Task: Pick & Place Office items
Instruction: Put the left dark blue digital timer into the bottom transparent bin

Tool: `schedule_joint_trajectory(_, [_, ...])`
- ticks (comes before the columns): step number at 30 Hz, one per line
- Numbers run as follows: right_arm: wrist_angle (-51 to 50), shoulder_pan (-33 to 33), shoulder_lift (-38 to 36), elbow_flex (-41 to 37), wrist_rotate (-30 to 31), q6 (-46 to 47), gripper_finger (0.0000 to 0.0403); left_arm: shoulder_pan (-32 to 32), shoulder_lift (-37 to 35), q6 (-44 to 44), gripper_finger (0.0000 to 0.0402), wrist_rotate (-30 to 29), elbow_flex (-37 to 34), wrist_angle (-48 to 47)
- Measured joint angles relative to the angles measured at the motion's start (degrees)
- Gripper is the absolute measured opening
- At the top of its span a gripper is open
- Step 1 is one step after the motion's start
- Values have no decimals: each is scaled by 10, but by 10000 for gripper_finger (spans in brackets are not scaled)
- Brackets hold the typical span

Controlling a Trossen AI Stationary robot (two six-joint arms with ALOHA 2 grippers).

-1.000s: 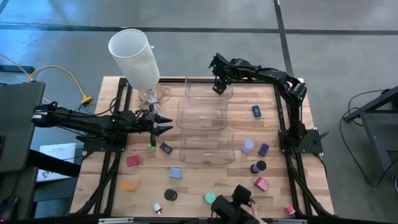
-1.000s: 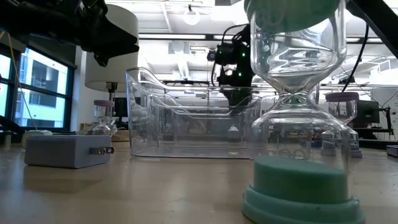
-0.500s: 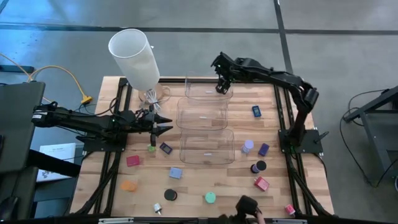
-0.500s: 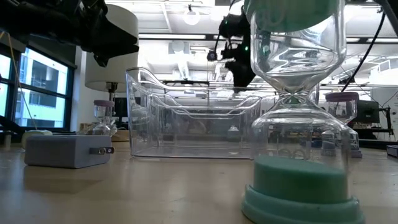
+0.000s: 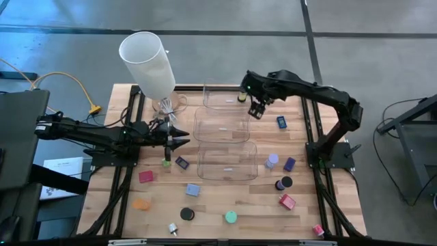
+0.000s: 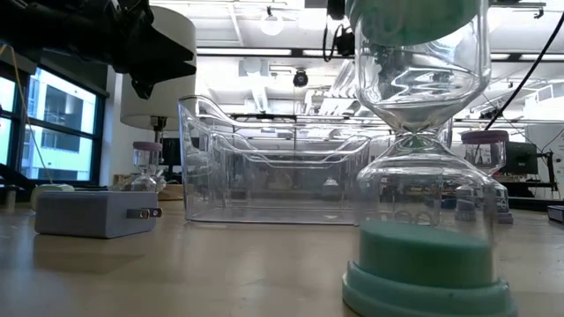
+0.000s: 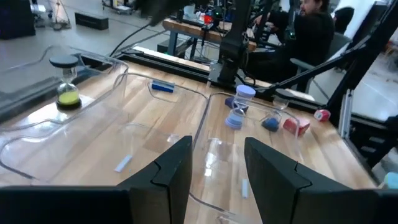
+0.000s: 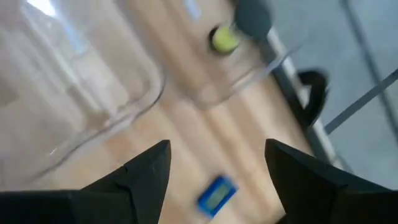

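Right gripper [image 5: 257, 111] released, hovering between far bin [image 5: 229, 100] and blue block [image 5: 281, 122]. I see yellow hourglass [image 5: 241, 98] inside that bin. Left gripper [image 5: 179, 141] released beside middle bin [image 5: 222, 125].

Bins [image 5: 222, 126]: sitting three in a row at table centre.
Timer [image 5: 240, 98]: standing in the far bin.
Items [image 5: 193, 190]: lying scattered around the near bin — some right.

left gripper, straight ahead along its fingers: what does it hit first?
Likely the near wall of the middle clear bin. The left gripper points right, fingers open, empty, and its wrist view shows that rim just past the fingers; height is uncertain.
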Motion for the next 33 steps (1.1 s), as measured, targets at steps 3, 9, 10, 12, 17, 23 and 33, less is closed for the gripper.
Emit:
schedule_joint_trajectory(3, [-49, 18, -5, 0, -15, 45, 250, -6, 0, 24, 143, 24, 0, -1])
schedule_joint_trajectory(9, [-132, 62, -7, 0, -14, 99, 250, -15, 0, 14, 143, 28, 0, -1])
schedule_joint_trajectory(10, [-138, 68, -7, 0, -13, 107, 250, -15, 0, 14, 143, 28, 0, -1])
schedule_joint_trajectory(12, [-156, 83, -7, 0, -13, 123, 250, -16, 0, 15, 145, 28, 0, -2])
schedule_joint_trajectory(17, [-158, 121, -12, 0, -15, 144, 250, -22, 1, 22, 178, 28, 0, -5])
schedule_joint_trajectory(23, [-159, 184, -47, -10, -13, 192, 250, -37, 2, 40, 237, 27, 0, -8])
schedule_joint_trajectory(33, [-159, 321, -194, -122, 99, 368, 250, -61, 2, 45, 256, 32, 0, -10])
